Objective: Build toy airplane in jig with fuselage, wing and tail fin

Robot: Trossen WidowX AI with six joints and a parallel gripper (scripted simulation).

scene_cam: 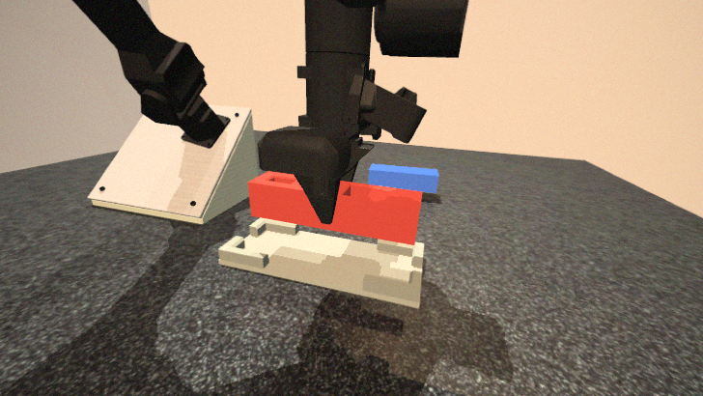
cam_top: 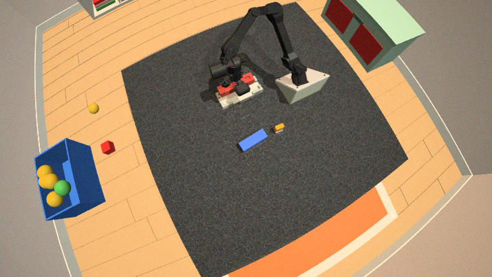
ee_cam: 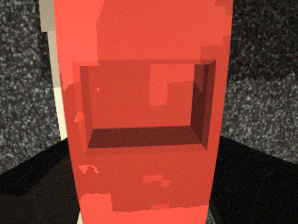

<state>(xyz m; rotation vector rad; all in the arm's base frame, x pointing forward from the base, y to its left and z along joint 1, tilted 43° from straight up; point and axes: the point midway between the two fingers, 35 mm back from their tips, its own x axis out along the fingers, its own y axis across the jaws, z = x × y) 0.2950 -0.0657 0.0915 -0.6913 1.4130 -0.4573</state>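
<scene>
The red fuselage (cam_top: 225, 90) (scene_cam: 380, 212) (ee_cam: 145, 30) is held across its middle by my gripper (cam_top: 234, 86) (scene_cam: 334, 204) (ee_cam: 139, 138), which is shut on it. It hangs roughly level and lengthwise above the cream cradle (cam_top: 224, 104) (scene_cam: 320, 275) (ee_cam: 61, 115), with a gap beneath it in the exterior view. The wrist view shows its empty top socket, and cradle along its left side. The blue wing (cam_top: 253, 140) (scene_cam: 403, 178) lies on the dark mat. The small orange tail fin (cam_top: 279, 126) stands beside it, hidden in the exterior view.
A sloped pale block (cam_top: 309, 90) (scene_cam: 147, 172) carries the arm's base beside the cradle. A blue bin (cam_top: 86, 171) with balls, a red cube (cam_top: 107, 146) and a yellow ball (cam_top: 93, 107) are off the mat. A green cabinet (cam_top: 395, 27) stands at the upper right.
</scene>
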